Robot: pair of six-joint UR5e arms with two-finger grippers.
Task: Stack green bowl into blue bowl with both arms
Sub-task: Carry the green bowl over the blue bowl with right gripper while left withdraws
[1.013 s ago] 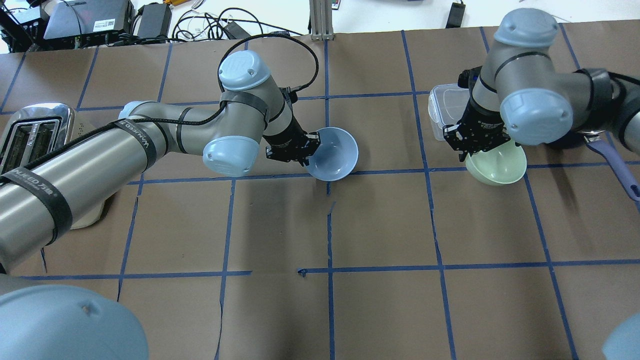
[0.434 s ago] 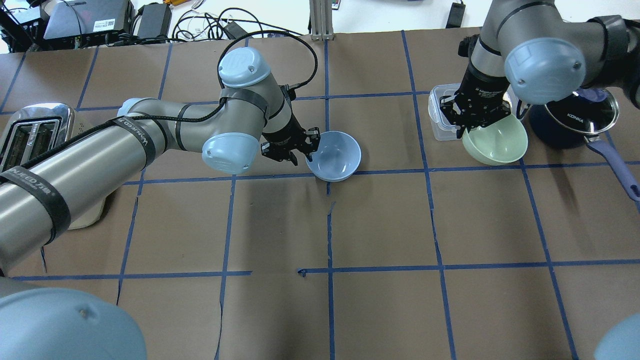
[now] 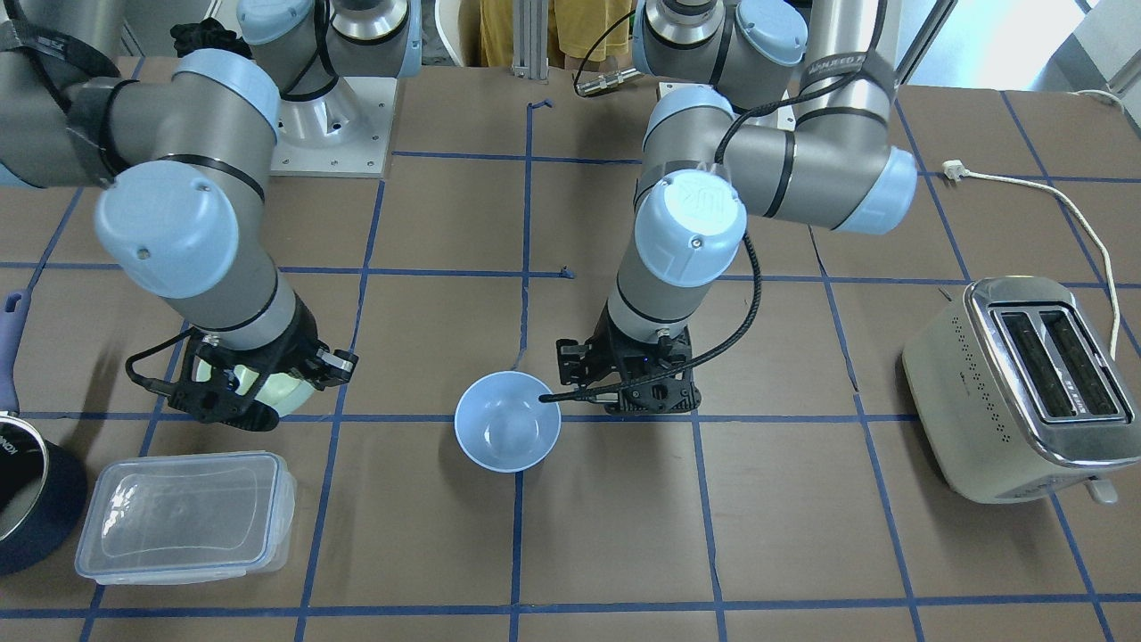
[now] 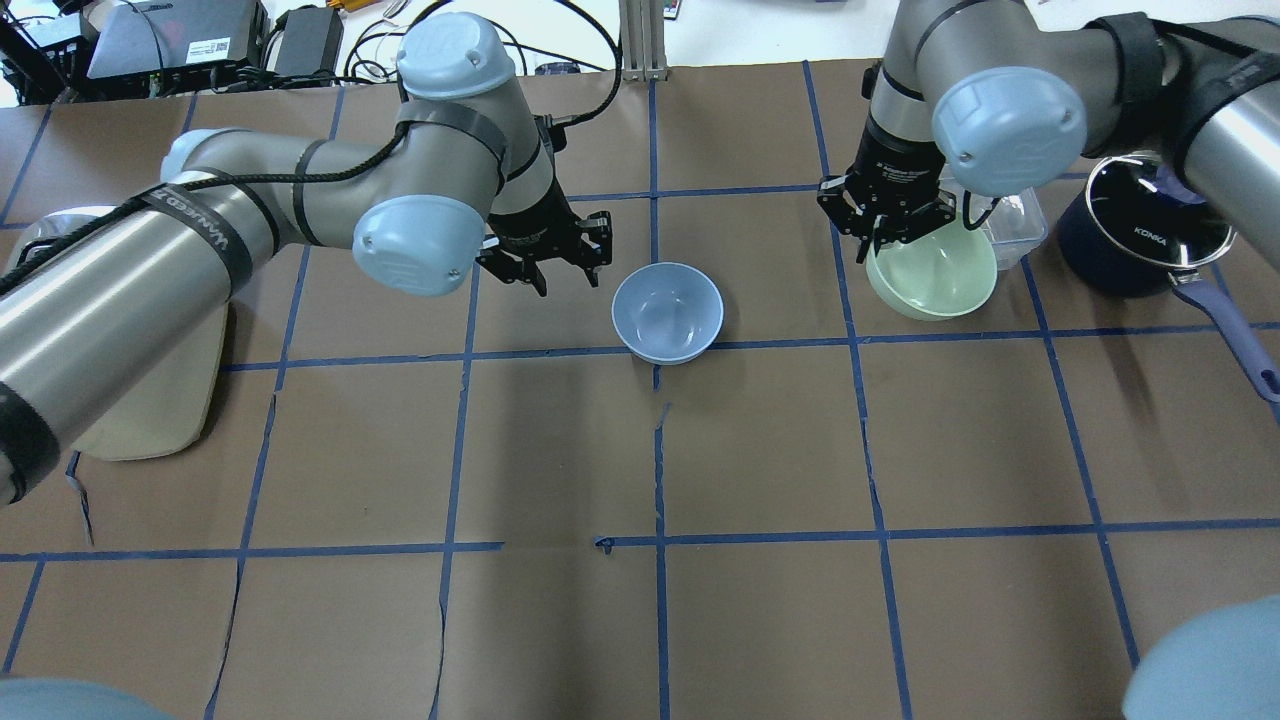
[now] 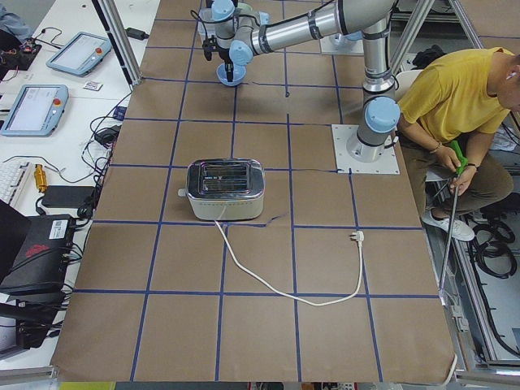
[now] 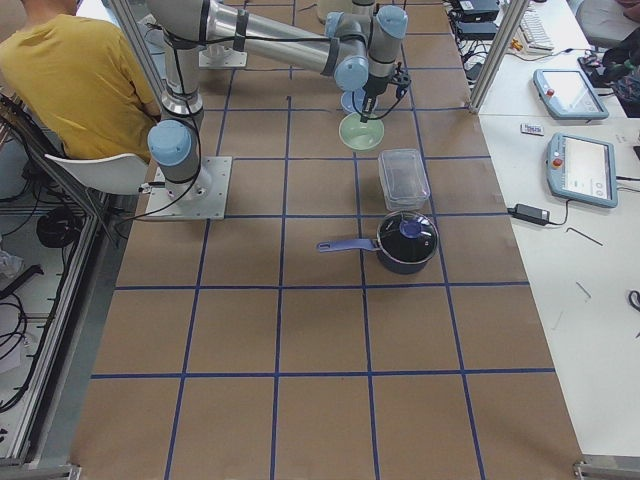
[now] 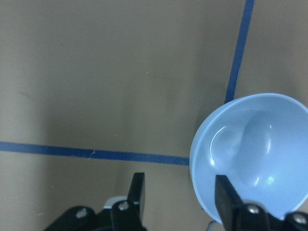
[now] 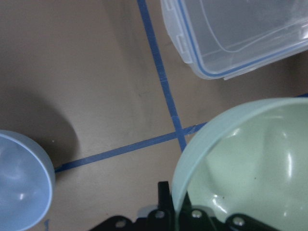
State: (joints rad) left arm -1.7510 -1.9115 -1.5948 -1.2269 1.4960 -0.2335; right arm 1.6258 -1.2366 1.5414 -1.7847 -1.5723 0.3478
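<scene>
The left end effector hangs with its two black fingers spread and nothing between them, just beside the small round light periwinkle-blue plastic bowl and not touching it. The bowl sits upright on the brown paper-covered table, on a blue tape line near the middle. Its mouth faces up, probably so it can receive the other bowl.

Right of it lies a stretch of bare table. Beyond that, the right end effector is clamped on the near-left rim of the small round pale mint-green glossy bowl. One finger is inside and one outside, and the bowl hangs tilted, apparently lifted off the table. That rim grip leaves the underside free to nest.

The clear rectangular plastic container and the dark navy lidded pot crowd the bowl's far-right side. The open route runs leftward over bare table toward the blue bowl, provided the left end effector keeps off that rim.
</scene>
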